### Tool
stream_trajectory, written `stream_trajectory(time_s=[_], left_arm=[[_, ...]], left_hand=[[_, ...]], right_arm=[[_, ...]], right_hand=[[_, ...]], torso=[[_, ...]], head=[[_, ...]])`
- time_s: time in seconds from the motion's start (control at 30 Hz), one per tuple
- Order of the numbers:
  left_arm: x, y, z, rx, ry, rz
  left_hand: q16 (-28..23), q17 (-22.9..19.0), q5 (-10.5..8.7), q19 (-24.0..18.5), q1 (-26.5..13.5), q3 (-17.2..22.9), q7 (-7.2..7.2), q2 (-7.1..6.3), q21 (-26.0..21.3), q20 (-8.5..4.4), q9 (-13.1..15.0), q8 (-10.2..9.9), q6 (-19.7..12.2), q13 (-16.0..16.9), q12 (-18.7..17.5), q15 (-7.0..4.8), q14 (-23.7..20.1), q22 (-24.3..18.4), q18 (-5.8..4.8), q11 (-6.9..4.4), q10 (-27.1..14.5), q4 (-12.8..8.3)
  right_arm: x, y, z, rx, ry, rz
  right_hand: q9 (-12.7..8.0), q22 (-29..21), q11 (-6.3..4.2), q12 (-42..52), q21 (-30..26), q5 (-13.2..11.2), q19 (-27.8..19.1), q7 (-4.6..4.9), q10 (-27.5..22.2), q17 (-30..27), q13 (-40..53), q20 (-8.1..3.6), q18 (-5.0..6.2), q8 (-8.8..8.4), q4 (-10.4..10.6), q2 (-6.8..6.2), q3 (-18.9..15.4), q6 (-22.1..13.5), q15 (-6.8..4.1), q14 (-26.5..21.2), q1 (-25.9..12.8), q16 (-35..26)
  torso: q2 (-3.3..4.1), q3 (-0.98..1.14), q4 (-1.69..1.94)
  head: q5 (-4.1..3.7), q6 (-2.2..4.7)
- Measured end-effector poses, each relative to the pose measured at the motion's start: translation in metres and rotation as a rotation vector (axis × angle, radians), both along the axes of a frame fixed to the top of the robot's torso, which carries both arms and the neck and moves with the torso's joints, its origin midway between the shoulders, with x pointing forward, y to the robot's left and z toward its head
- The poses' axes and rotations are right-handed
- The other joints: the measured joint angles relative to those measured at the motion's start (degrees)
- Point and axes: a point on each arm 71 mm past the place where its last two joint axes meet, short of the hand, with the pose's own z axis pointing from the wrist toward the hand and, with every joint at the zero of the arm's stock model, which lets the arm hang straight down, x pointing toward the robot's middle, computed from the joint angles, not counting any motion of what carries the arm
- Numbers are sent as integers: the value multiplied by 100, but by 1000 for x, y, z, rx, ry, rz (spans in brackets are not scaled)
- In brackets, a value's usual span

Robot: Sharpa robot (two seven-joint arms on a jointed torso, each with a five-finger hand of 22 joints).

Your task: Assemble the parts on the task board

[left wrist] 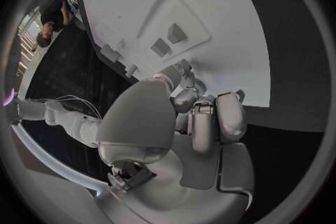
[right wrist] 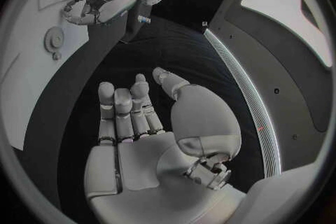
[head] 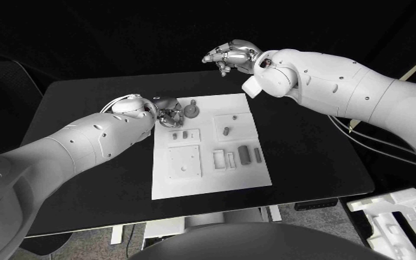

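Observation:
The white task board [head: 247, 106] lies in the middle of the black table. A round grey gear part [head: 190, 111] sits at its far left corner, also the gear [right wrist: 52, 39]. My left hand [head: 166, 114] hovers just left of that gear over the board's corner, fingers curled in; whether it holds a piece is hidden. The left hand [left wrist: 203, 115] shows curled fingers over the board's edge [left wrist: 210, 11]. Other small grey parts [head: 244, 153] lie at the board's right. My right hand [head: 231, 55] is raised beyond the far edge, and its palm [right wrist: 140, 123] is bare with fingers partly bent.
Raised white blocks with recesses [head: 184, 162] sit on the board's near half. The black table [head: 312, 157] has bare room right and left of the board. White foam packing [head: 390, 212] lies on the floor at the lower right.

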Motion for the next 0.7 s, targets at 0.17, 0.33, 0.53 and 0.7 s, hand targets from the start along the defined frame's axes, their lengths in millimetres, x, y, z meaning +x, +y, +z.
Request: stream_trajectory(time_s=[0.17, 0.33, 0.53, 0.7], left_arm=[[0, 0, 0, 1, 0, -1], [0, -1, 0, 1, 1, -2], [-1, -2, 0, 2, 4, -3], [-1, -1, -1, 2, 5, -4]], left_hand=[[0, 0, 0, 0, 0, 0, 0, 0, 0, 0, 0, 0, 0, -1, 0, 0, 0, 0, 0, -14, -14, 0], [0, 0, 0, 0, 0, 0, -1, 0, 0, 0, -1, 0, 0, -1, 0, 0, 0, -1, 0, -15, -15, 0], [0, 0, 0, 0, 0, 0, -1, 0, 0, 0, -1, 0, 1, -1, 0, 0, 0, 4, 0, -15, -15, 0], [0, 0, 0, 0, 0, 0, -1, 0, 0, 0, -1, 0, 1, -2, -1, 0, 0, 4, 0, -15, -15, 0]], right_arm=[[0, 0, 0, 0, 0, 0], [0, 0, 0, 0, 0, 0], [0, -1, 0, 0, 0, 0], [0, -1, 0, -1, 0, -1]], right_hand=[[0, 0, 0, 0, 0, 0, 0, 0, 0, 0, 0, 0, 0, 0, 0, 0, 0, 0, 0, 0, 0, 0], [0, 0, 0, 0, 0, 0, 0, 0, 0, -1, 0, 0, 0, 0, 0, 0, 0, 0, 2, -2, 0, 0], [0, 0, 0, 0, 0, 0, 0, 0, 0, -1, 0, 0, 0, 0, 0, 0, 0, 0, 3, -3, 0, 0], [0, 0, 0, 0, 0, 0, 0, 0, 0, -1, 0, 0, 0, 0, 0, 0, 0, 0, 3, -3, 0, 0]], torso=[[1, 1, 1], [1, 0, 0], [0, 1, 0], [1, 1, 2]], head=[[0, -1], [0, -1], [-1, -1], [-2, -4]])
